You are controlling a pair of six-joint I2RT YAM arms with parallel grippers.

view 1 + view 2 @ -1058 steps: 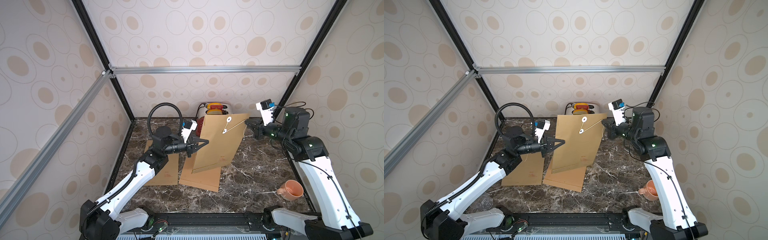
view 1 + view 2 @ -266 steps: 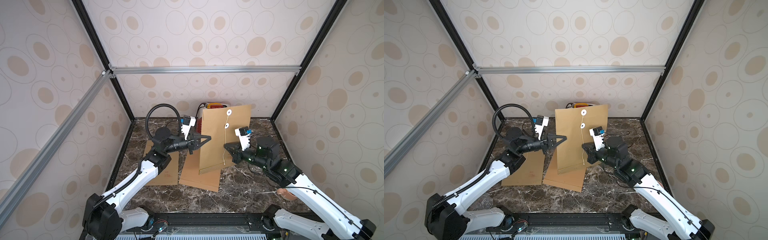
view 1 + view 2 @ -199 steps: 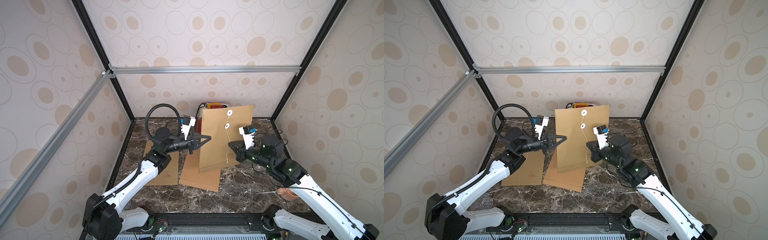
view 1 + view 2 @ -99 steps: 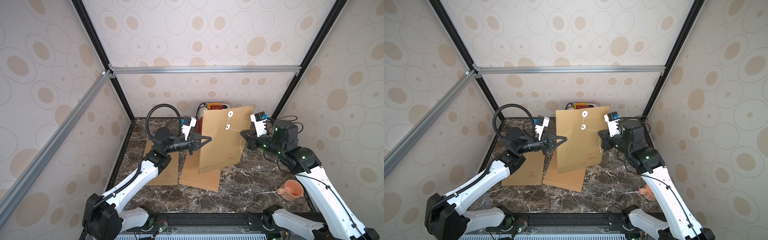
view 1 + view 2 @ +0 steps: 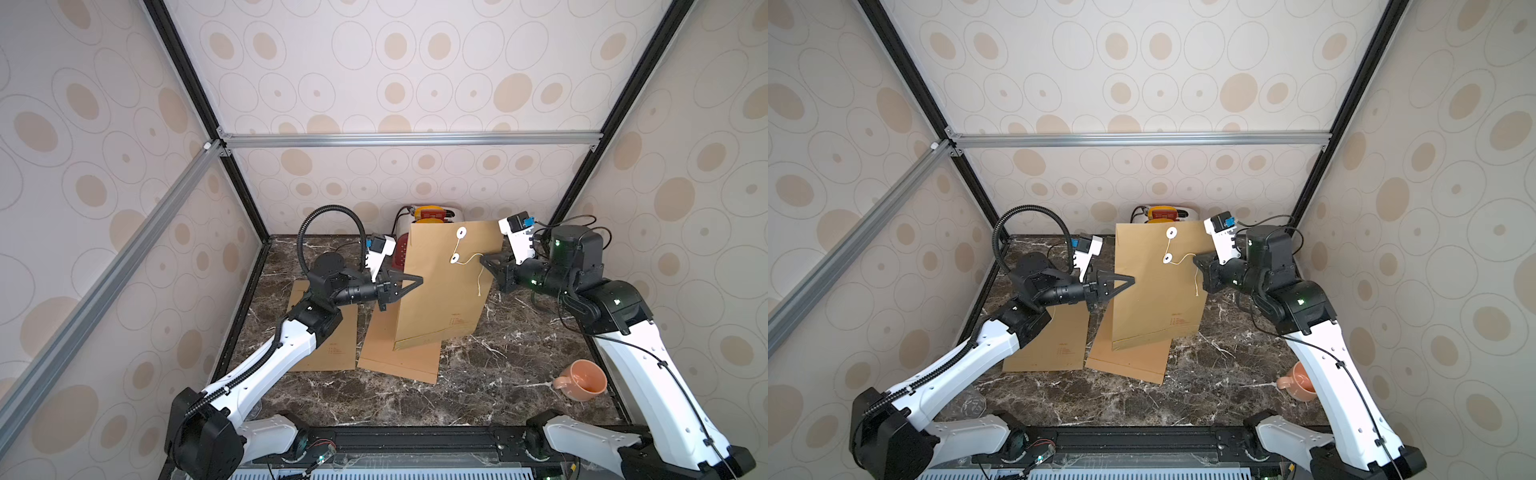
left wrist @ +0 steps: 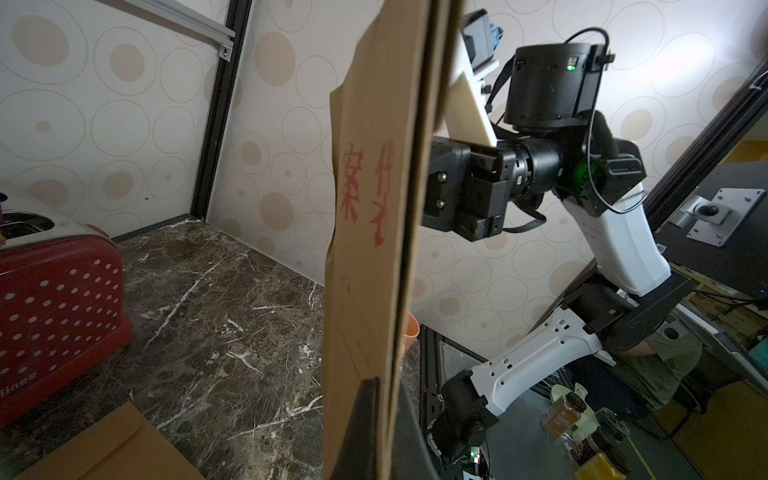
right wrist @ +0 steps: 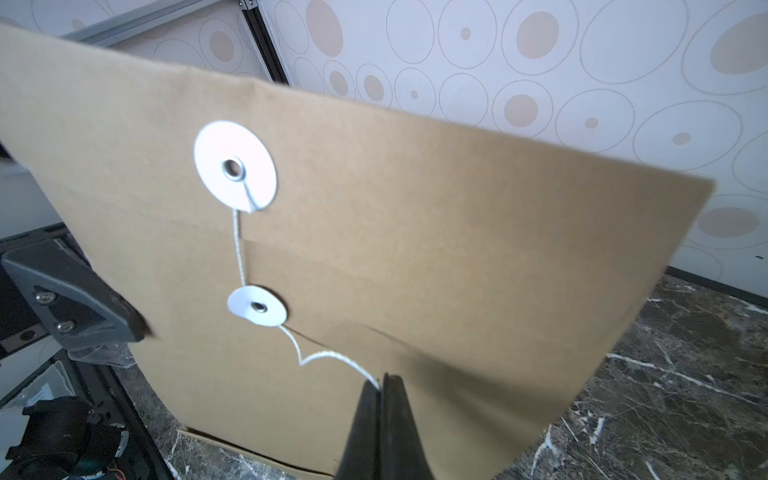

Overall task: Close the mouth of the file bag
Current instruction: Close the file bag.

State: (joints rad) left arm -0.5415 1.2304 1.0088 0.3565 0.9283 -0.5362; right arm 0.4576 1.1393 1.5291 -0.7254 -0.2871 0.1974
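Standing mouth-up, file bag [image 5: 444, 291] is clenched by left gripper [image 5: 419, 280], string [image 7: 328, 354] by right gripper [image 7: 382, 380].

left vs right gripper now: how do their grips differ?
Left gripper pinches the side edge of the raised file bag; right gripper pinches only the white string. Left gripper sits at the bag's left edge, right gripper near its right edge. Both are shut.

Upright brown file bag [image 5: 444, 291], flap folded down, white string [image 7: 239, 245] joining its two discs [image 7: 235, 166].
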